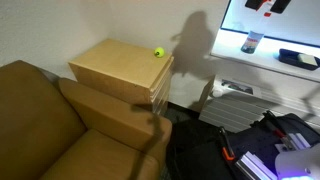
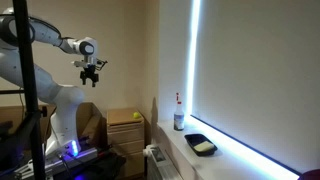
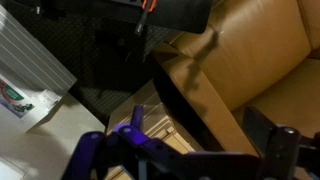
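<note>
My gripper [image 2: 90, 72] hangs high in the air, well above the furniture, and holds nothing. In the wrist view its two fingers stand wide apart at the bottom edge, so the gripper [image 3: 185, 152] is open. One finger [image 3: 100, 150] is lit purple. Far below it are the drawer front of a light wooden cabinet [image 3: 150, 118] and the arm of a brown sofa [image 3: 250, 60]. A small yellow-green ball [image 1: 158, 52] rests on the cabinet [image 1: 115, 65] top near its far corner. The ball [image 2: 137, 117] also shows on the cabinet in both exterior views.
A window sill [image 2: 225, 150] carries a bottle [image 2: 179, 120] and a black tray [image 2: 200, 145] with something yellow in it. A white ribbed heater [image 1: 235, 88] stands by the wall. Dark cases and gear [image 1: 250, 140] cover the floor beside the sofa [image 1: 40, 120].
</note>
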Motion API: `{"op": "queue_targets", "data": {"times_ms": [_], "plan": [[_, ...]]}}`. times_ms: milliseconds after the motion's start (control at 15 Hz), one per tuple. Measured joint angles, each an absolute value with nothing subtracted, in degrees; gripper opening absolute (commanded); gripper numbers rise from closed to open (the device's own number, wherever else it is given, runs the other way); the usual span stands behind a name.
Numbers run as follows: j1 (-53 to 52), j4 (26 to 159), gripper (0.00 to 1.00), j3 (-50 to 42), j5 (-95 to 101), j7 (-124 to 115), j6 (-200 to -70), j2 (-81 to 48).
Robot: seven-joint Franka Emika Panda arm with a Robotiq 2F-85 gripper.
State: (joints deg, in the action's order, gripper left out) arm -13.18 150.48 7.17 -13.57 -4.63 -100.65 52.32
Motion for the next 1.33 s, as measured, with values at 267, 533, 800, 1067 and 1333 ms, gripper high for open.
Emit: {"op": "queue_targets", "data": {"times_ms": [267,533,800,1067,1333], "plan": [[-12.01,150.73,1.00,6.81,-13.57,-5.51,-100.84,50.94],[-6.21,152.62,1.00,5.30,-13.97,-7.83,-109.35,39.70],[-3.69,152.90,1.00,3.91,-18.65,-11.02,-125.67,24.02],[-3.90,150.78,1.00,2.60,-24.68,-10.88,-132.75,10.03],[-3.91,150.57,1.00,2.63,-24.57,-10.95,-132.65,11.22]]}}
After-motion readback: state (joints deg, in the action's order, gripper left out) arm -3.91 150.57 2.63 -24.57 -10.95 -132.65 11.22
